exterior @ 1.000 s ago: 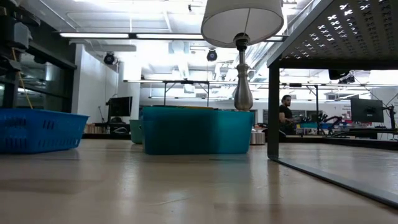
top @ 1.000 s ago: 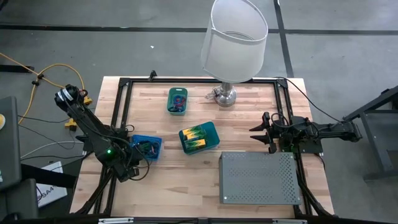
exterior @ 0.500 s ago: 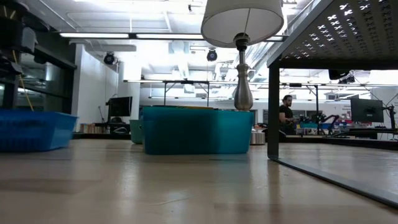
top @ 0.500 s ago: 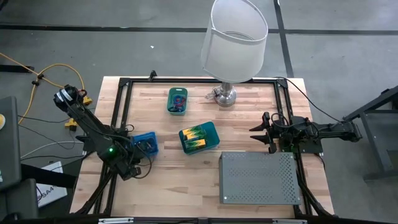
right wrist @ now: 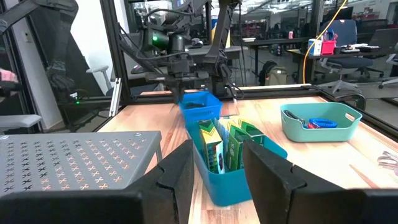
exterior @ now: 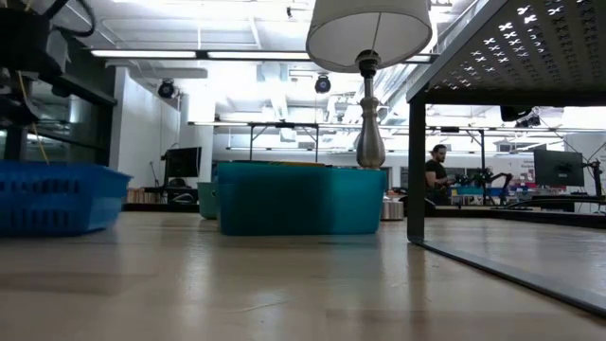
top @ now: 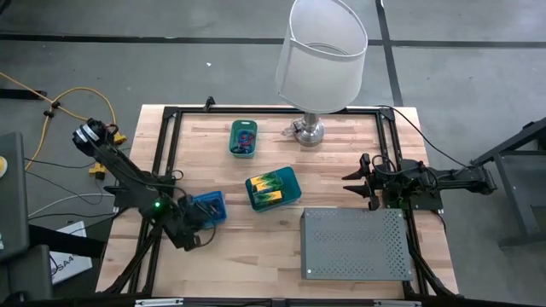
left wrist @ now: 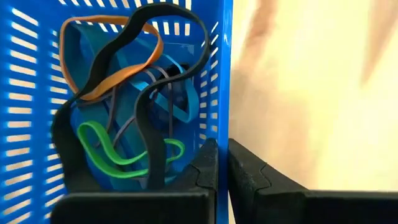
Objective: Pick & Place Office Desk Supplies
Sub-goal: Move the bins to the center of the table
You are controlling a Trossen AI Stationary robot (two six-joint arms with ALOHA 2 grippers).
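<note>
A small blue slotted basket (top: pixel 209 206) stands near the table's left edge, its bottom on the wood in the low view (exterior: pixel 57 199). It holds loose rubber bands: black (left wrist: pixel 143 106), tan (left wrist: pixel 93 87), green (left wrist: pixel 106 146) and blue. My left gripper (left wrist: pixel 222 155) is shut on the basket's wall, coming in from the left edge (top: pixel 193 217). My right gripper (top: pixel 352 182) waits open at the table's right side, nothing between its fingers (right wrist: pixel 217 171). A teal bin (top: pixel 275 189) with yellow-and-green blocks sits mid-table. A small teal tray (top: pixel 244 138) holds blue and red pieces. My left gripper pinches the basket's side wall (left wrist: pixel 222 118) at its rim, one finger inside the basket and one outside. The fingers slant down from the table's left side. The basket stays upright with its bottom on the table.
A lamp with a white shade (top: pixel 321 58) and chrome base (top: pixel 309 130) stands at the far edge. A grey perforated box (top: pixel 355 244) fills the near right corner. A black frame (top: pixel 162 153) runs round the table. Bare wood lies between basket and box.
The blue basket has slid on the table: first a little toward the left edge, then back toward the right and near edges, turning slightly. My left gripper has gone the same way with it.
</note>
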